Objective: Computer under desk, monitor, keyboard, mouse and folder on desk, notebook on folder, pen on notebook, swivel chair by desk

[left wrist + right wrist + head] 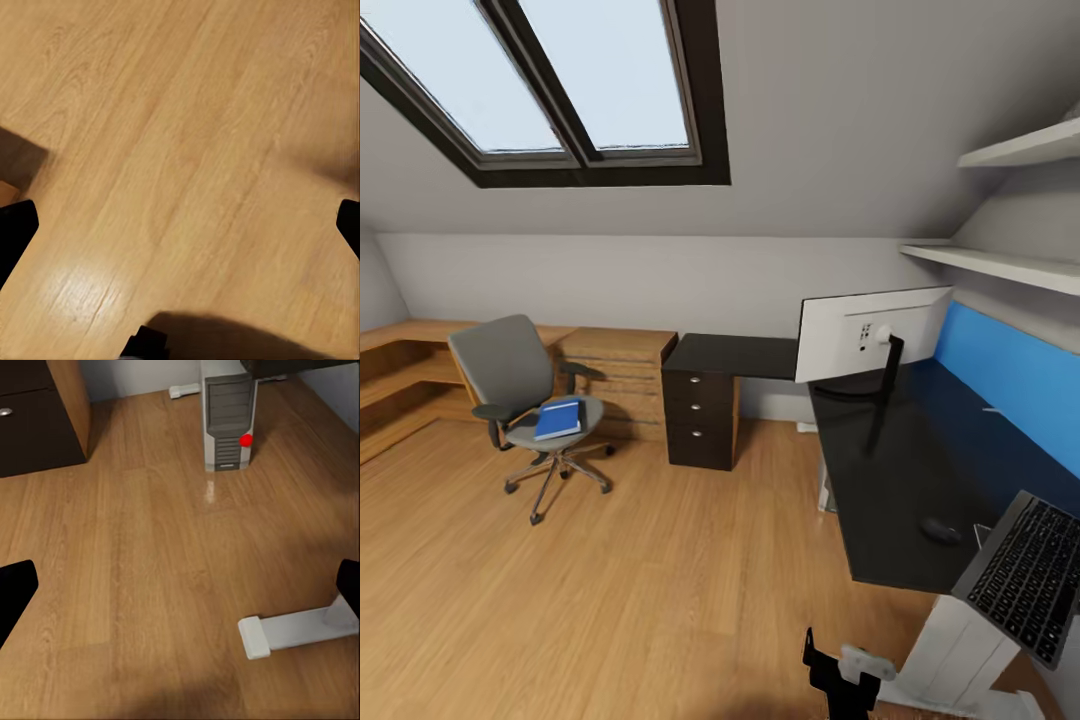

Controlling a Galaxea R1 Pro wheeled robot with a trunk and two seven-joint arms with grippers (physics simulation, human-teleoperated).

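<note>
The swivel chair (510, 385) stands at the left, away from the desk (890, 480), with the blue folder (558, 420) on its seat. The monitor (870, 335) stands on the desk, its white back towards me. The mouse (940, 530) lies near the desk's front end. Right of it, the keyboard (1028, 578) reaches past the edge. A thin pale streak (990, 409) by the blue panel may be the pen. I cannot make out the notebook. The computer (229, 424) stands under the desk. My left gripper (180, 225) and right gripper (180, 585) hang open over bare floor.
A black three-drawer cabinet (700, 415) stands at the desk's far end beside a wooden drawer chest (615, 365). A white desk foot (289, 631) lies on the floor close to my right gripper. Wall shelves (1010, 265) hang above the desk. Wood floor (660, 580) spreads between chair and desk.
</note>
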